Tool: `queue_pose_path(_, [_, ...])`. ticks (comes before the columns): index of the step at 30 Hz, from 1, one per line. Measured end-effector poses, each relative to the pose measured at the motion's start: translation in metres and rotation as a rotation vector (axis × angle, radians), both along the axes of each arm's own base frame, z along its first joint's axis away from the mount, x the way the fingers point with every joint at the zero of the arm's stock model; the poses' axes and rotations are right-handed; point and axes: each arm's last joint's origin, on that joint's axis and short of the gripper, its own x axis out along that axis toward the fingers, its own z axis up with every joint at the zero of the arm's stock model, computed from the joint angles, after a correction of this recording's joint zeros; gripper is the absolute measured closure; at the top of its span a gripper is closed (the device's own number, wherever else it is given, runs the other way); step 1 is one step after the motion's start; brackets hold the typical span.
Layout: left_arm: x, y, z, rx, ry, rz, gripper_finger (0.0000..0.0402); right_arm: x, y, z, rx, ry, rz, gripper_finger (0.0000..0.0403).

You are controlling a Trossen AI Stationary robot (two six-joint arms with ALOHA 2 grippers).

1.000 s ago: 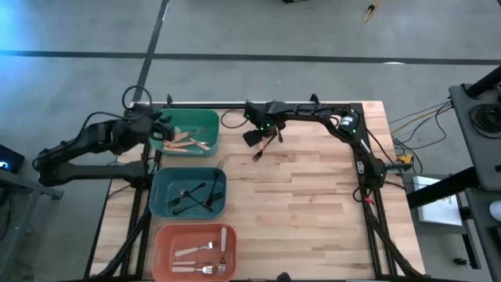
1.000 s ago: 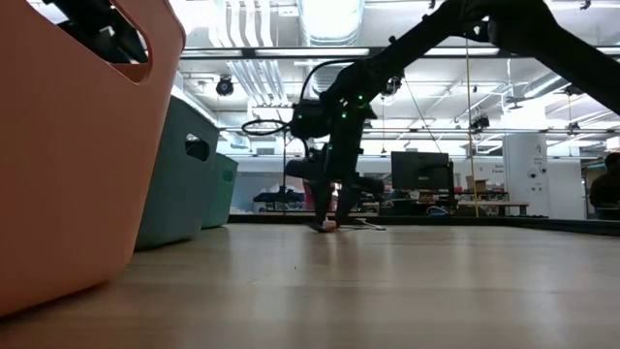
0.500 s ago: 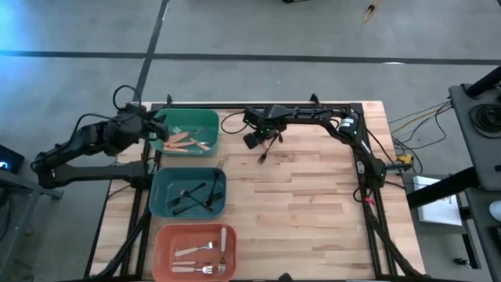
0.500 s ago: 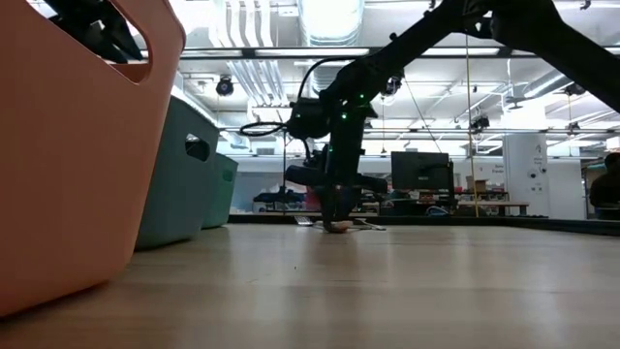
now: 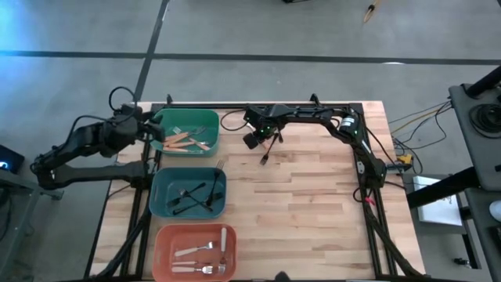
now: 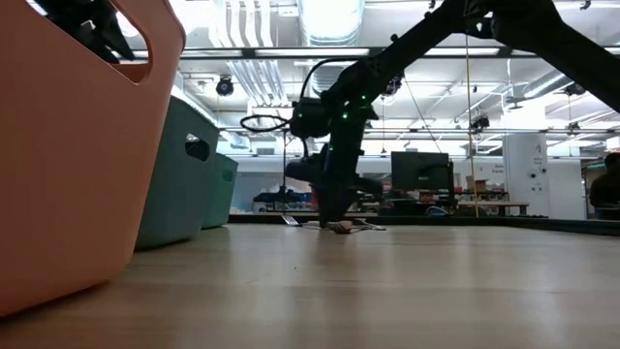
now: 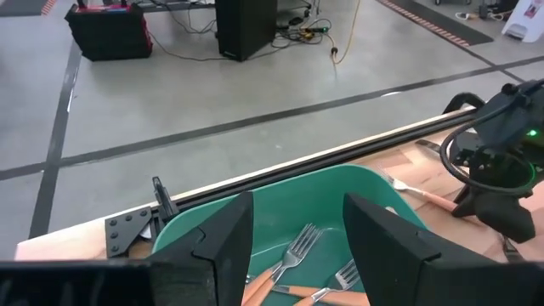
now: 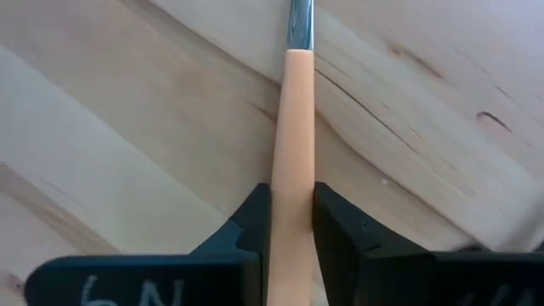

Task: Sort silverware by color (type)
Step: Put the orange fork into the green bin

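Your right claw (image 8: 291, 225) grips an orange-handled fork (image 8: 293, 127) near the table's (image 5: 313, 204) far edge, handle between its fingers; your left claw (image 7: 289, 229) hangs open by the green bin (image 5: 205, 119).

Grey concrete floor (image 5: 258, 31) crossed by dark lines, ceiling ducts (image 6: 257, 73) overhead

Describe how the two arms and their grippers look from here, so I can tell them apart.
Both arms are dark, jointed links with looping black cables. The right gripper has a green light near its wrist and white handwritten marks on its black fingers. The left gripper has broad, matte black fingers.
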Motion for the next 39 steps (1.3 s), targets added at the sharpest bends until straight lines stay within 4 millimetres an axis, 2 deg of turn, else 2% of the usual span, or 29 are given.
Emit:
queue_pose_path(9, [-0.012,-0.003,0.001,0.01,-0.047,0.001,0.0235,-0.001,-0.007,0.032,-0.019,-0.139,0.031,0.0353])
queue_pose_path(14, [-0.019,-0.005,0.002,0.008,-0.081,0.008,0.0235,-0.001,-0.007,0.038,-0.009,-0.172,0.041,0.0353])
queue_pose_path(21, [-0.02,-0.006,-0.008,-0.04,-0.101,-0.004,0.0235,-0.001,-0.009,0.077,-0.084,-0.337,0.05,0.0353])
queue_pose_path(24, [-0.007,-0.006,-0.017,-0.087,-0.18,-0.115,0.0235,0.0,-0.009,0.102,-0.157,-0.461,0.095,0.0353])
queue_pose_path(29, [0.03,-0.002,-0.04,-0.061,-0.371,-0.344,0.0235,0.006,-0.003,0.141,-0.255,-0.682,0.163,0.0353])
queue_pose_path(35, [0.058,0.006,-0.068,0.026,-0.567,-0.36,0.0235,0.01,0.012,0.168,-0.346,-0.819,0.229,0.0353])
queue_pose_path(39, [0.071,0.011,-0.078,0.078,-0.644,-0.315,0.0235,0.016,0.026,0.171,-0.383,-0.837,0.303,0.0353])
